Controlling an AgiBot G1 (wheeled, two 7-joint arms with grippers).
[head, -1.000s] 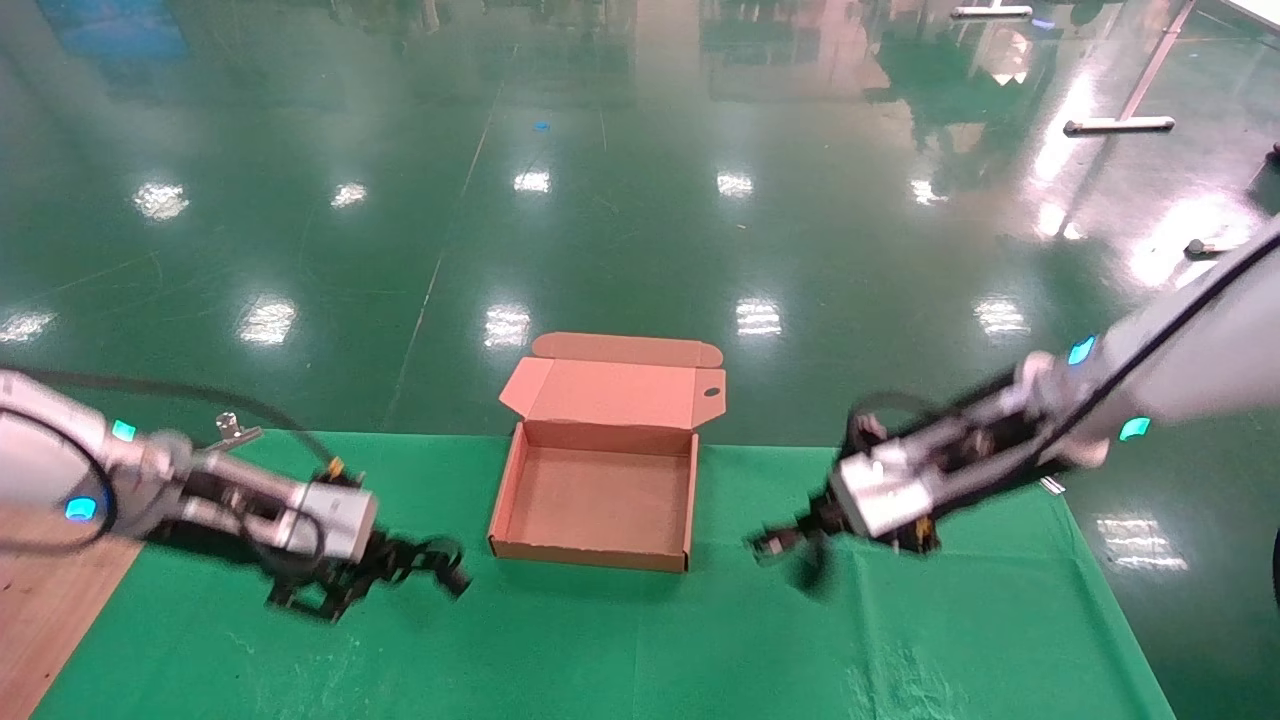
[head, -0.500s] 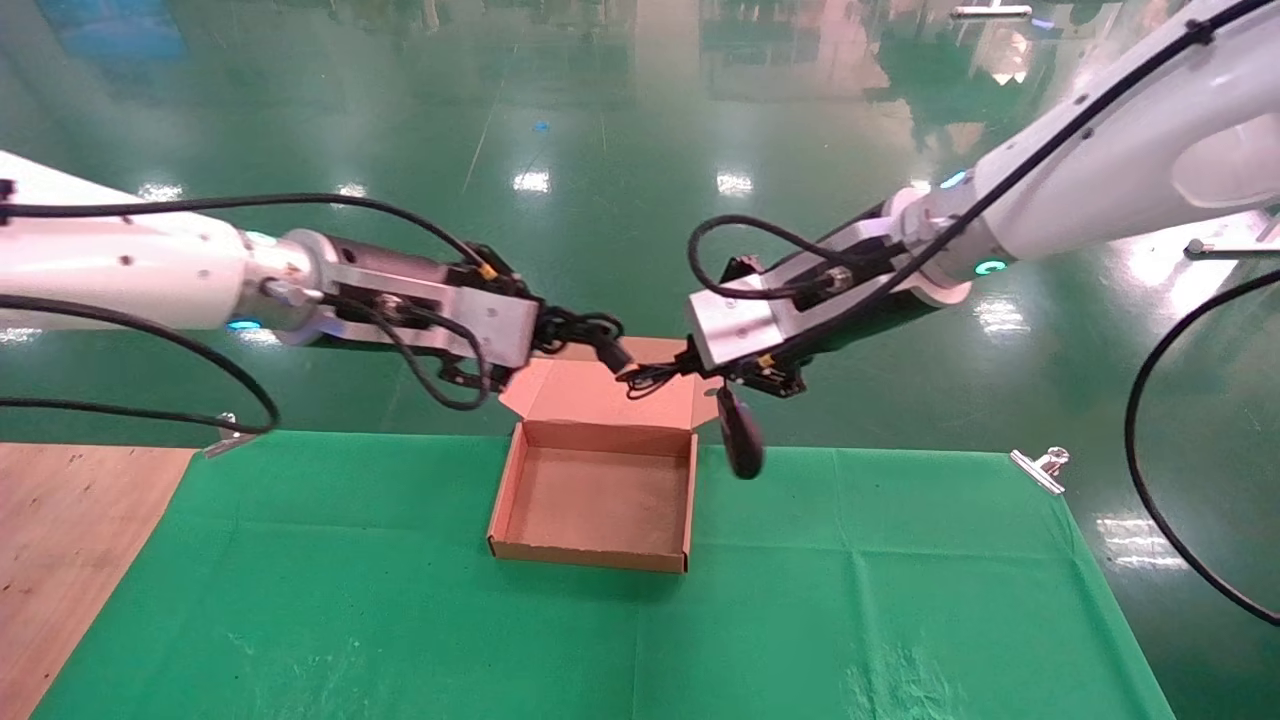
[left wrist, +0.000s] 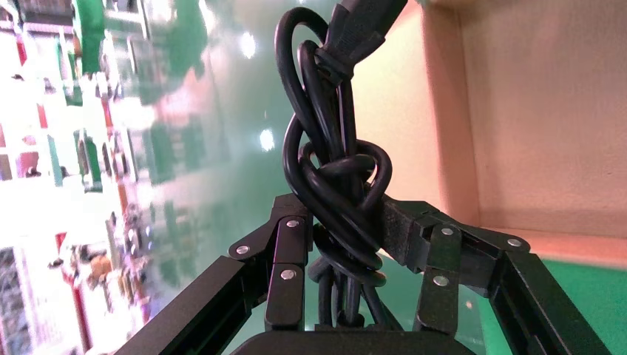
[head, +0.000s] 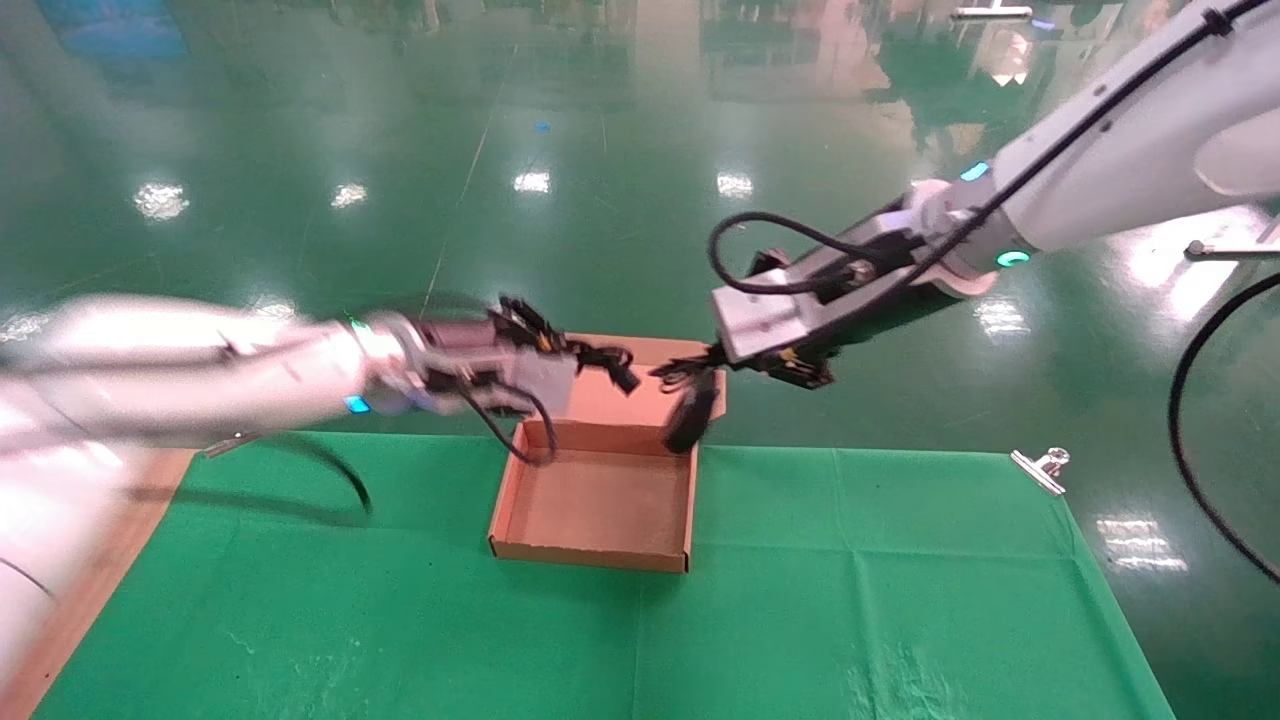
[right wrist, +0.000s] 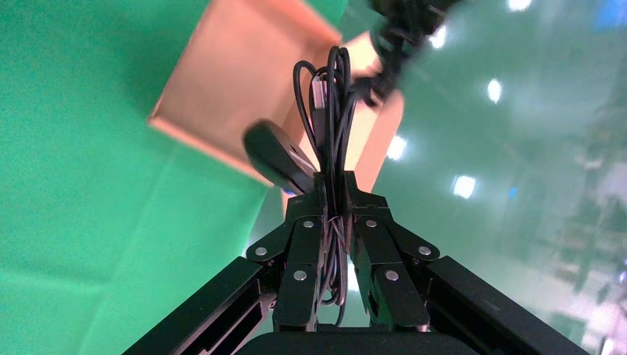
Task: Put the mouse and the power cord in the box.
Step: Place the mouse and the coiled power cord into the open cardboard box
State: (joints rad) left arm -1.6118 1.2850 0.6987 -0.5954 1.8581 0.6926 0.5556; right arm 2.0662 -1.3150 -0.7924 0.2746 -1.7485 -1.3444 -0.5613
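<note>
Left gripper [head: 590,358]: above the box's far left corner, pinched tight on the power cord [left wrist: 336,185]; knotted loops sit between its fingers [left wrist: 285,255].
Right gripper [head: 705,362]: over the far right corner, clamped on the mouse's thin cable [right wrist: 329,111].
Mouse [head: 690,418]: dangles on its cable, just above the right rear wall.
Box [head: 508,500]: open on the green cloth [head: 850,600], lid back, nothing inside.

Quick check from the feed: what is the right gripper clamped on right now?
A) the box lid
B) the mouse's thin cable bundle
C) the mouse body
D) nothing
B: in the right wrist view the right gripper pinches the thin cable bundle, and the mouse dangles below it over the box edge.
</note>
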